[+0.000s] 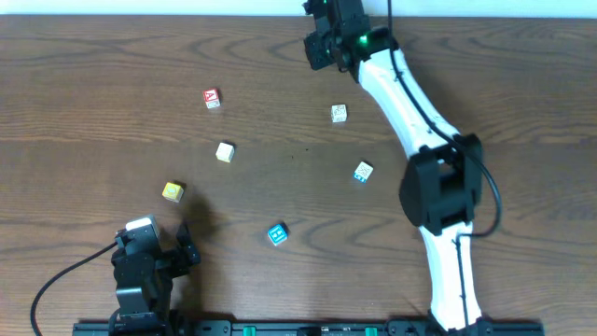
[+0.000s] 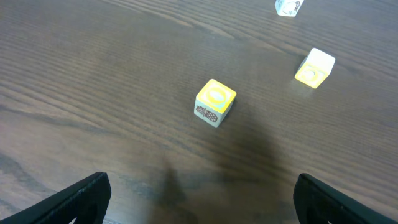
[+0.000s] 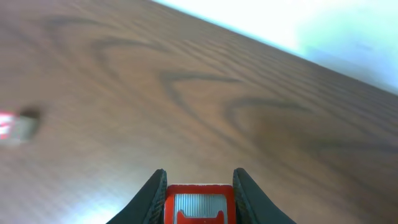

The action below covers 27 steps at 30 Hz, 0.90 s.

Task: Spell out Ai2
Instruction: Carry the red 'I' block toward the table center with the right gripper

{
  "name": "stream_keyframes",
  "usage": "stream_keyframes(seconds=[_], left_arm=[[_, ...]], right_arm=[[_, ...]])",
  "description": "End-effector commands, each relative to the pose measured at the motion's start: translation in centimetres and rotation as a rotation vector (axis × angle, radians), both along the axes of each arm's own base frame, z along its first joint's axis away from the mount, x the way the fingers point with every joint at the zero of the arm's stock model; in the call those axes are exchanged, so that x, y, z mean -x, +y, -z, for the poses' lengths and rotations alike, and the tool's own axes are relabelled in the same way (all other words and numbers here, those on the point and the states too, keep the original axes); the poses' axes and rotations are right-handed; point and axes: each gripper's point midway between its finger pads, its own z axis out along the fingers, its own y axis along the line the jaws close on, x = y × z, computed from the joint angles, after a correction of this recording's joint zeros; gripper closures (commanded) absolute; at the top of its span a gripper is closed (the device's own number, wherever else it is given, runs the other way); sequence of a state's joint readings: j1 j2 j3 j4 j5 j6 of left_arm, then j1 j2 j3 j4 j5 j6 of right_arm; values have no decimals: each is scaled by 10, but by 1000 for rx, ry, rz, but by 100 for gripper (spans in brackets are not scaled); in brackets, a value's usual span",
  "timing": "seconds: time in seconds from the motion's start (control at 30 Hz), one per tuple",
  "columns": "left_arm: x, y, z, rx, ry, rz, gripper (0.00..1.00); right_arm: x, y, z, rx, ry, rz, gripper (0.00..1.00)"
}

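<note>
A small cube with a red-and-white face [image 3: 199, 204] sits between the fingers of my right gripper [image 3: 199, 199], which is shut on it; its letter is cut off by the frame edge. That gripper [image 1: 322, 49] hovers at the table's far edge, and the held cube is hidden in the overhead view. The red-and-white "A" cube [image 1: 212, 98] lies at the far left and shows as a blur [image 3: 12, 127] in the right wrist view. A blue-and-cream cube [image 1: 363, 172] rests right of centre; no "2" is readable on it. My left gripper [image 1: 184, 246] [image 2: 199, 205] stands open and empty at the near left.
A yellow cube [image 1: 173, 191] [image 2: 215, 102] lies just ahead of the left gripper, with a cream cube [image 1: 225, 151] [image 2: 315, 67] beyond it. A bright cyan cube [image 1: 277, 234] sits near the front centre. A pale patterned cube [image 1: 339, 114] lies near the right arm [image 1: 401, 103].
</note>
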<state>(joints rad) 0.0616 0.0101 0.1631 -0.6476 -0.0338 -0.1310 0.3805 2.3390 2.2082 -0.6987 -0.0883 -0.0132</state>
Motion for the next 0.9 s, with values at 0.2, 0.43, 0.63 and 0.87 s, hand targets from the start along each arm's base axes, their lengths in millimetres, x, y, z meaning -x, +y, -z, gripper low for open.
stream_keyframes(seconds=[0.2, 0.43, 0.63, 0.87], left_arm=[[1, 2, 3, -6, 6, -14, 5], [1, 2, 3, -6, 6, -14, 5], [1, 2, 3, -6, 6, -14, 5], [1, 2, 3, -6, 6, -14, 5]], right_arm=[[121, 32, -23, 115, 182, -524, 99], [172, 45, -8, 218, 266, -740, 99], [166, 62, 17, 185, 264, -718, 99], [170, 61, 34, 145, 323, -660, 99]])
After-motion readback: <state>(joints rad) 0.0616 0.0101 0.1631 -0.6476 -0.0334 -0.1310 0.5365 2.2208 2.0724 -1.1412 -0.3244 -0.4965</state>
